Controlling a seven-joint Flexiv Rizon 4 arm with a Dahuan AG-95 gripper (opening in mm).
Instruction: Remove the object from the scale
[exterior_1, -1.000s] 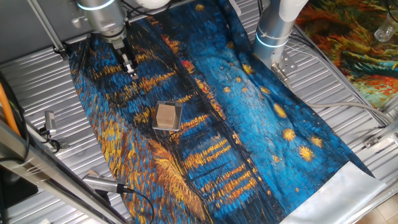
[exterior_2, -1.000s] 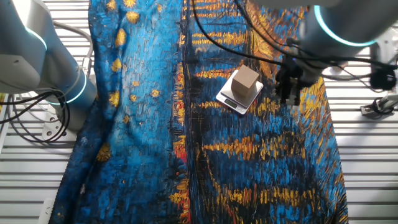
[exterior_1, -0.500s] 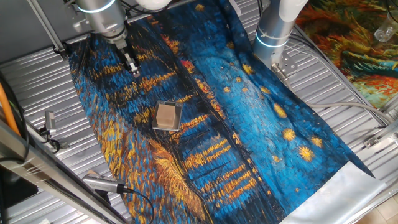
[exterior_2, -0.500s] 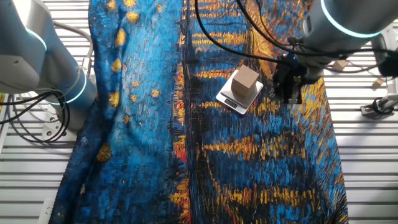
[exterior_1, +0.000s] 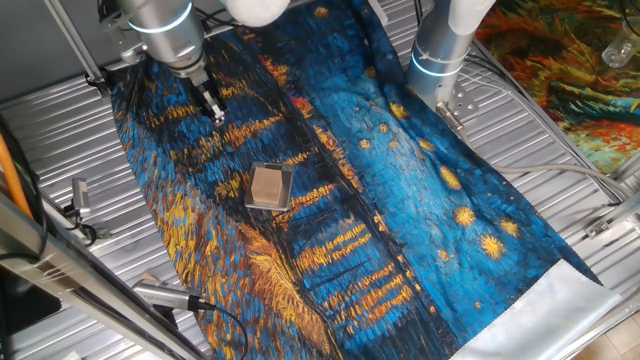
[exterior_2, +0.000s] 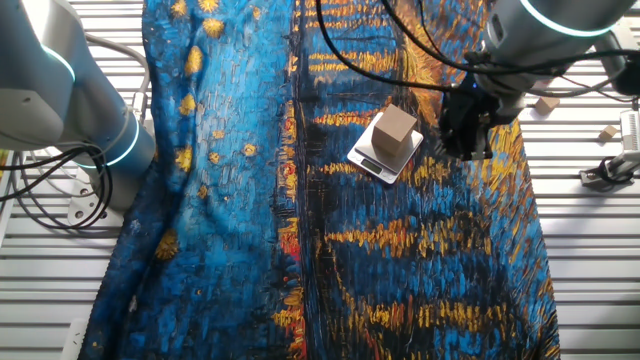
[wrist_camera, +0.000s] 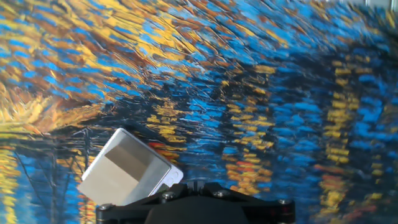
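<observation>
From the hand view, the scale (wrist_camera: 127, 168) lies just ahead of the black hand housing, on the painted cloth (wrist_camera: 249, 81). In the fixed views the tan block (exterior_2: 396, 127) sits on the grey plate (exterior_2: 372, 160). The gripper (exterior_1: 214, 109) hangs above the cloth, apart from the block; its fingers are closed.

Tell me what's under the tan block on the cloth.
The tan block sits on a thin grey scale, which lies on the blue-and-yellow painted cloth. The scale's plate beneath the block is covered, so its middle cannot be seen.
</observation>
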